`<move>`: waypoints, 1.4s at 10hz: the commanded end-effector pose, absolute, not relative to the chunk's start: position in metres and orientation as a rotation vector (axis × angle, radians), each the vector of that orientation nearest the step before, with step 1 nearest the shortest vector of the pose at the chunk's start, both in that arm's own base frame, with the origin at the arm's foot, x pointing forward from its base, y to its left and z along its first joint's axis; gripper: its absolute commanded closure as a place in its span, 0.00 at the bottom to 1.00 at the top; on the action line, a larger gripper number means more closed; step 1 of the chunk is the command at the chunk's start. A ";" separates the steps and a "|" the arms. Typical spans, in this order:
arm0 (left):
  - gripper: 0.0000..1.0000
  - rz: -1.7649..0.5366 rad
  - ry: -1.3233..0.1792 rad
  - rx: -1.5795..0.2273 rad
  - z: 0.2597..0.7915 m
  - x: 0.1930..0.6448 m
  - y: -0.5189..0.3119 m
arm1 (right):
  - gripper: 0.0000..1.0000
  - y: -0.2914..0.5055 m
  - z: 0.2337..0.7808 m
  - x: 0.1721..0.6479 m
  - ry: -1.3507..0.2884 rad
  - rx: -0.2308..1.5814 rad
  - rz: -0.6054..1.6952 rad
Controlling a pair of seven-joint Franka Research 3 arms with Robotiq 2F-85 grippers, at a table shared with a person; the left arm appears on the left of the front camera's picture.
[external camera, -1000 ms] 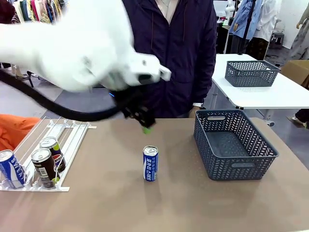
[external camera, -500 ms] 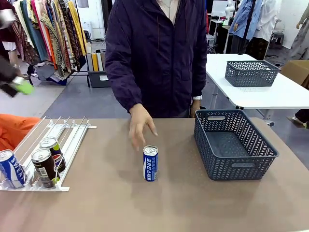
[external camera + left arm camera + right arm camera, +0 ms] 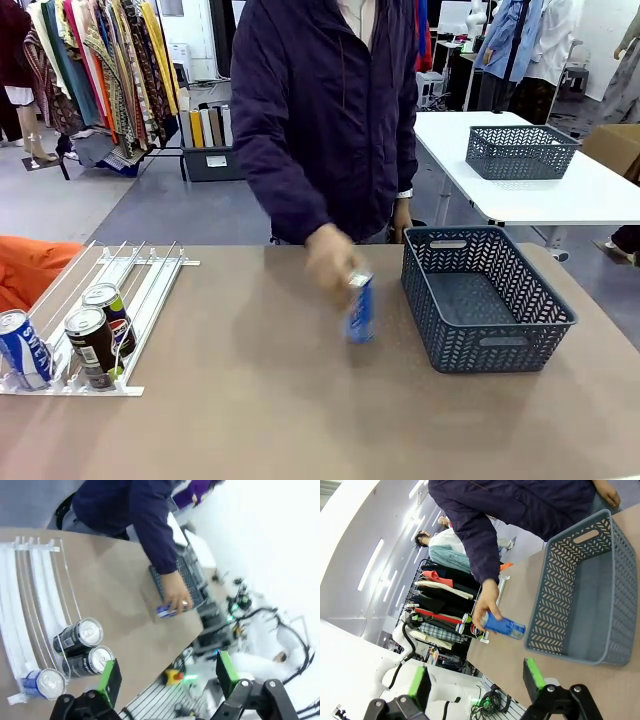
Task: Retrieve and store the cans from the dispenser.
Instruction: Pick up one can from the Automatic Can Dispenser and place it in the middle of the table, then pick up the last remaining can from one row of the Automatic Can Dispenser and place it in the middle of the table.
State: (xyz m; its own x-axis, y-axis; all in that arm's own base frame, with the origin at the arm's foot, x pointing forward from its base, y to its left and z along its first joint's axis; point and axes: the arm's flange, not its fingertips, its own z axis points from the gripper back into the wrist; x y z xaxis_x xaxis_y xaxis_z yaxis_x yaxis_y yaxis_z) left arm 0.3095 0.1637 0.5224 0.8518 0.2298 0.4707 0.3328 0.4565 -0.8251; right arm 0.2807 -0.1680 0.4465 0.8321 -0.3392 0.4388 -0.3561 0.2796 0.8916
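The brown table (image 3: 250,420) runs across the front view, and a person (image 3: 330,110) in a dark jacket leans over its far edge. A grey mesh basket (image 3: 490,340) sits near the right edge with nothing in it. The dispenser (image 3: 140,285) lies at the left edge, its rails sloping down towards the near-left corner.

In the left wrist view, the left gripper (image 3: 168,677) hangs high above the table with its green-padded fingers spread wide and nothing between them. The right gripper (image 3: 476,680) is the same in its own view: jaws wide apart and holding nothing, looking sideways at the basket from off the table.

The person's hand (image 3: 330,258) grips a blue can (image 3: 360,308), blurred and tilted, near the middle of the table and just beside the basket's left wall. Three cans stand at the dispenser's low end: a blue-and-white one (image 3: 22,345) outermost, a dark one (image 3: 92,345) next to it, and a Pepsi one (image 3: 110,310) just behind that.
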 end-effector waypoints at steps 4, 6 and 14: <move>0.00 -0.068 -0.578 -1.112 0.522 0.309 0.164 | 0.00 -0.167 0.451 0.284 -0.656 1.334 0.010; 0.00 -0.068 -0.578 -1.112 0.522 0.309 0.164 | 0.00 -0.167 0.451 0.284 -0.656 1.334 0.010; 0.00 0.130 -0.428 -0.654 0.532 0.318 0.137 | 0.00 -0.167 0.451 0.284 -0.656 1.334 0.010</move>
State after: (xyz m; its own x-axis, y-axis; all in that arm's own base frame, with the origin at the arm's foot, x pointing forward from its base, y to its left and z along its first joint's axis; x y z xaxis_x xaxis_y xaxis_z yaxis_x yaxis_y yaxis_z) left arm 0.3137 0.1629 0.5233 0.8656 0.2382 0.4405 0.2262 0.5989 -0.7682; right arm 0.2807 -0.1678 0.4465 0.8324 -0.3386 0.4387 -0.3562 0.2795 0.8916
